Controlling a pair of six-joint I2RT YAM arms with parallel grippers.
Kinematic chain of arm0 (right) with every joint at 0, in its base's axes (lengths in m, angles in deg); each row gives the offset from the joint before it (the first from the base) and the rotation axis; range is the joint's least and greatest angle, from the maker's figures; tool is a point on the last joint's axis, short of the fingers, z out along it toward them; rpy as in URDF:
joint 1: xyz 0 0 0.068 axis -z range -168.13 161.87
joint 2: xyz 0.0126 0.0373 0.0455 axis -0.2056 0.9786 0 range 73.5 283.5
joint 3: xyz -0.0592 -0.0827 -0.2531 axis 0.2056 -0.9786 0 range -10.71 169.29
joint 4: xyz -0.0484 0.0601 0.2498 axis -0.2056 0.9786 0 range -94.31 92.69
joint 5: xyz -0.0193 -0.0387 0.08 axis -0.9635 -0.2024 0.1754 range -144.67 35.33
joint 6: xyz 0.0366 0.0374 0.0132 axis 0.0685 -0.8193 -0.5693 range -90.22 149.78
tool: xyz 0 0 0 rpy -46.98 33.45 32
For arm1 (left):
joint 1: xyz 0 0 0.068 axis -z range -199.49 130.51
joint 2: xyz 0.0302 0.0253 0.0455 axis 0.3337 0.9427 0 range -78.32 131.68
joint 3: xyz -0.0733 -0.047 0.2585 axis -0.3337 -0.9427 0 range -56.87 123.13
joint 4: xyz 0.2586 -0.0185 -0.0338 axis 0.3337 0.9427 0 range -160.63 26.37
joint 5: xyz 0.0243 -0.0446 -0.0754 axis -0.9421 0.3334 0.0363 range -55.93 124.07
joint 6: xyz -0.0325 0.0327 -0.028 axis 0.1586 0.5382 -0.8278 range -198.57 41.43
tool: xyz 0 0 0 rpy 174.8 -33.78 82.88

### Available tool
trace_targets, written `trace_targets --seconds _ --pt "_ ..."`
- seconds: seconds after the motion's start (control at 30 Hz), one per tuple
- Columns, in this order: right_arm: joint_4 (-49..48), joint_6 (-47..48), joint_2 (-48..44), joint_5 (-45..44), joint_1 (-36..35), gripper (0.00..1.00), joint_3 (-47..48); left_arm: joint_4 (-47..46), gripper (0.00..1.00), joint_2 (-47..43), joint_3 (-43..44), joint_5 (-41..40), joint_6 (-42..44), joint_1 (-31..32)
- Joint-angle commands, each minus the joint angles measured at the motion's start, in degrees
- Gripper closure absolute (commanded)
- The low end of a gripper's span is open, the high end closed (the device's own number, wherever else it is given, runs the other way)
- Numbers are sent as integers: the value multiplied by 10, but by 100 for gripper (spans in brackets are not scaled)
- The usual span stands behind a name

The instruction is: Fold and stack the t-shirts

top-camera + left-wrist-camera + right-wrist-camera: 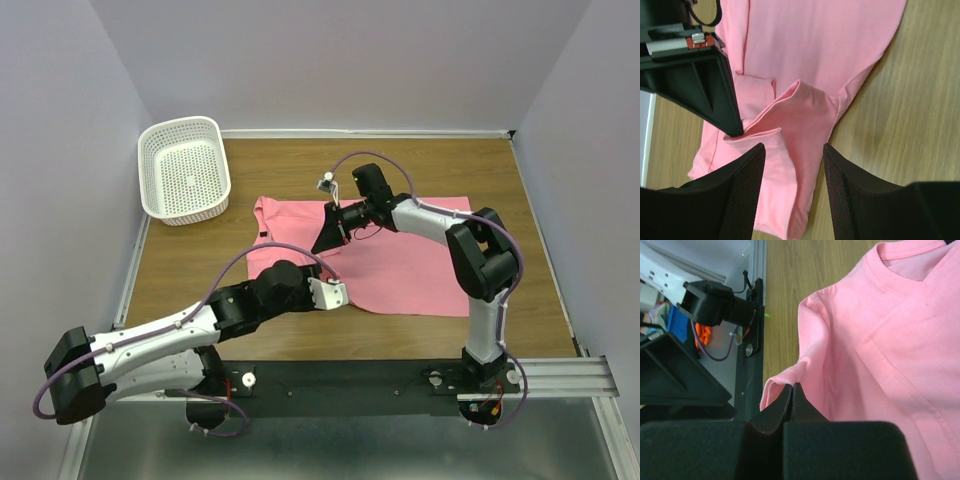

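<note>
A salmon-pink t-shirt (400, 262) lies spread on the wooden table, partly folded. My right gripper (328, 240) is shut on a pinched fold of the shirt near its left side; in the right wrist view the closed tips (791, 388) hold a raised ridge of the t-shirt (865, 340). My left gripper (335, 295) is open at the shirt's near left edge; in the left wrist view its fingers (745, 185) straddle the t-shirt's (805, 65) hem, with the right gripper (735, 131) just above.
A white perforated basket (184, 168) stands at the table's far left corner. Bare wood (200, 260) lies left of the shirt. A black rail (350, 375) runs along the near edge by the arm bases.
</note>
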Motion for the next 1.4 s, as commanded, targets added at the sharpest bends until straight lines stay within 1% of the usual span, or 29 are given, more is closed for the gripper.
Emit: trace_targets --seconds 0.0,0.03,0.1,0.13,0.2,0.23,0.3,0.43,0.53,0.6,0.63,0.7,0.73,0.77,0.8,0.87,0.93,0.97,1.0,1.03,1.13,1.17,1.3,1.33,1.37 --pt "-36 -59 -3 -8 7 99 -11 -42 42 27 -5 -132 -73 21" --pt "-47 -73 -3 -7 6 99 -14 -44 42 32 -6 -160 -87 28" --pt "-63 -83 -6 -6 7 99 -17 -51 42 43 -7 -178 -98 40" --pt "-66 -89 -7 -7 7 99 -21 -56 42 46 -7 -202 -103 41" --pt "-69 -94 -8 -7 7 99 -22 -65 42 54 -4 -216 -107 48" --pt "-73 -100 -9 -4 7 99 -24 -69 42 57 -3 -240 -116 54" --pt "-78 -109 -8 -3 7 99 -27 -73 42 75 2 -246 -122 59" --pt "-87 -117 -8 -3 7 99 -29 -82 41 118 7 -293 -153 74" --pt "-91 -120 -8 -2 7 99 -31 -86 41 147 11 -295 -162 85" --pt "-91 -121 -8 -2 7 100 -33 -94 41 164 14 -316 -170 91" --pt "-92 -122 -7 -2 7 99 -34 -95 41 170 17 -350 -174 93" --pt "-92 -122 -8 -1 7 100 -35 -93 42 183 24 -386 -185 94" --pt "-92 -122 -7 -1 7 99 -36 -94 48 187 26 -415 -189 95" --pt "-92 -122 -8 0 7 99 -36 -93 54 187 27 -418 -189 95" --pt "-93 -121 -7 0 6 100 -37 -92 64 183 28 -420 -189 95" --pt "-93 -120 -6 1 7 100 -37 -94 75 174 27 -419 -188 95" --pt "-92 -120 -6 2 6 99 -38 -96 90 166 27 -406 -184 95" --pt "-92 -118 -6 1 6 99 -38 -97 100 154 25 -396 -181 95" --pt "-92 -117 -7 1 6 99 -39 -98 100 145 22 -387 -180 95" --pt "-93 -117 -8 0 7 100 -40 -99 100 135 20 -353 -176 95" --pt "-91 -112 -8 0 7 100 -43 -99 100 83 4 -300 -151 92" --pt "-91 -107 -9 -1 7 99 -43 -101 100 52 -8 -257 -134 91" --pt "-91 -105 -8 -2 7 99 -44 -105 100 -19 -31 -211 -124 86" --pt "-91 -105 -8 -3 7 99 -44 -105 100 -30 -32 -178 -120 84" --pt "-91 -106 -8 -3 7 99 -44 -107 100 -48 -37 -167 -119 84"
